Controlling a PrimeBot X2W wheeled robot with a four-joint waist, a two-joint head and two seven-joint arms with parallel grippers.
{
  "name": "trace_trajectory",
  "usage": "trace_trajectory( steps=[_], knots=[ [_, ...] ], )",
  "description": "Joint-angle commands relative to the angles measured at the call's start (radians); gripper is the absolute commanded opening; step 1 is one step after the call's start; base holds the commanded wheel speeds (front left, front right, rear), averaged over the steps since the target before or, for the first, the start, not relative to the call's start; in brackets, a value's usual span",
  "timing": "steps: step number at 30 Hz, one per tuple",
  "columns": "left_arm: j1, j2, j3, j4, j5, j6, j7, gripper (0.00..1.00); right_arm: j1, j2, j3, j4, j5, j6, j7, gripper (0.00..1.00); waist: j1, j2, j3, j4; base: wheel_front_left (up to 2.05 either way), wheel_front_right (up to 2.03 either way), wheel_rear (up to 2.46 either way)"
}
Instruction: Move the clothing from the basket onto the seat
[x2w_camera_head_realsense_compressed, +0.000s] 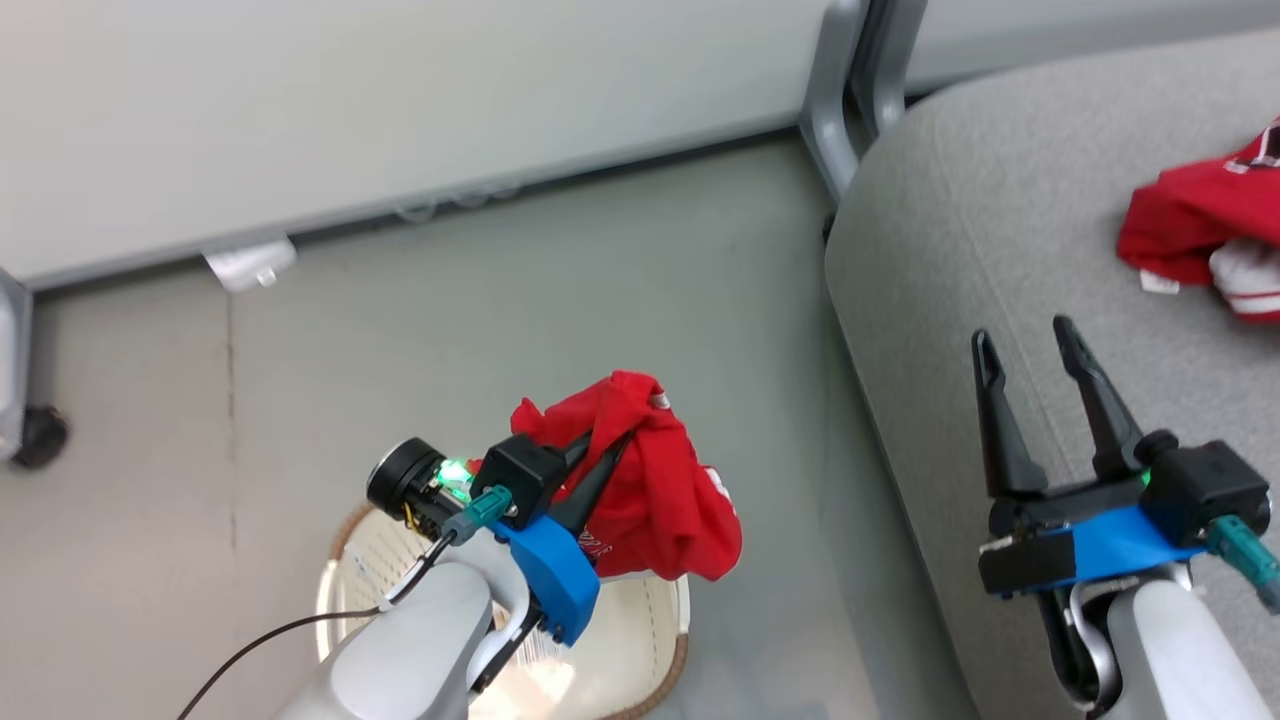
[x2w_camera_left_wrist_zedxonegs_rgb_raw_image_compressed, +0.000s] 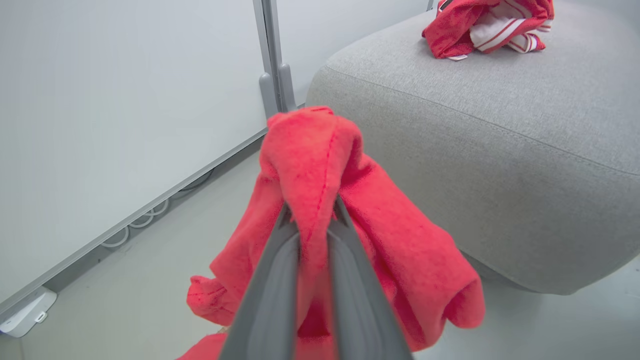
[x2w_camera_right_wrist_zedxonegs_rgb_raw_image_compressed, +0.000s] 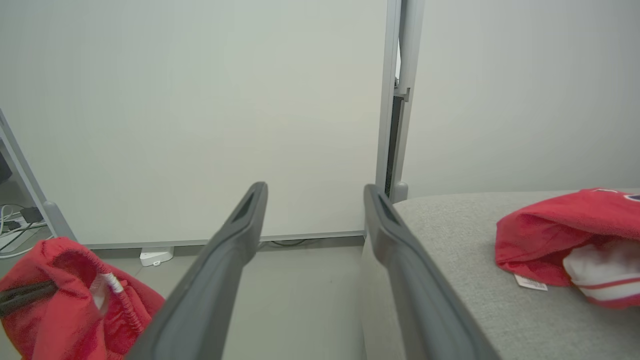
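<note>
Head view: the left gripper (x2w_camera_head_realsense_compressed: 600, 455) has its fingers clamped on a bunched red garment (x2w_camera_head_realsense_compressed: 665, 500), held up above the basket (x2w_camera_head_realsense_compressed: 335, 575). The right gripper (x2w_camera_head_realsense_compressed: 1025, 335) hovers over the seat (x2w_camera_head_realsense_compressed: 950, 250), fingers apart and empty, and a second red garment (x2w_camera_head_realsense_compressed: 1185, 225) lies on the cushion. Left wrist view: just a fold is pinched, the rest hangs loose near the seat's front. Right wrist view: fingers wide, nothing between them. The risk is that the thin pinch slips, or the drooping cloth drags on the seat's edge. Count: two garments, one basket, one seat, two grippers.
</note>
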Motion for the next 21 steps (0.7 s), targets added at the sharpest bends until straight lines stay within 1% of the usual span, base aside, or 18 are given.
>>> trace_trajectory(
  steps=[1,6,13,21],
  knots=[
    [0.015,0.0,0.013,-0.021,-0.004,0.008,-0.003,0.0,0.026,0.006,0.005,0.005,-0.004,-0.001,0.0,1.0,0.0003,0.0,-0.071,0.012,0.0,0.0,0.0],
    [0.018,-0.008,0.04,-0.061,-0.015,0.009,-0.003,0.0,0.065,0.013,0.015,0.017,-0.007,-0.001,0.0,1.0,0.0003,0.0,-0.139,0.014,0.0,0.0,0.0],
    [0.022,-0.021,0.05,-0.079,-0.022,0.011,-0.003,0.0,0.111,0.021,0.026,0.031,-0.012,-0.001,0.0,1.0,0.0003,0.0,-0.214,0.015,0.0,0.0,0.0],
    [-0.01,-0.032,0.053,-0.08,-0.035,0.006,-0.003,0.0,0.146,0.031,0.03,0.032,-0.019,-0.001,0.0,1.0,0.0003,0.0,-0.254,0.018,0.0,0.0,0.0]
  ],
)
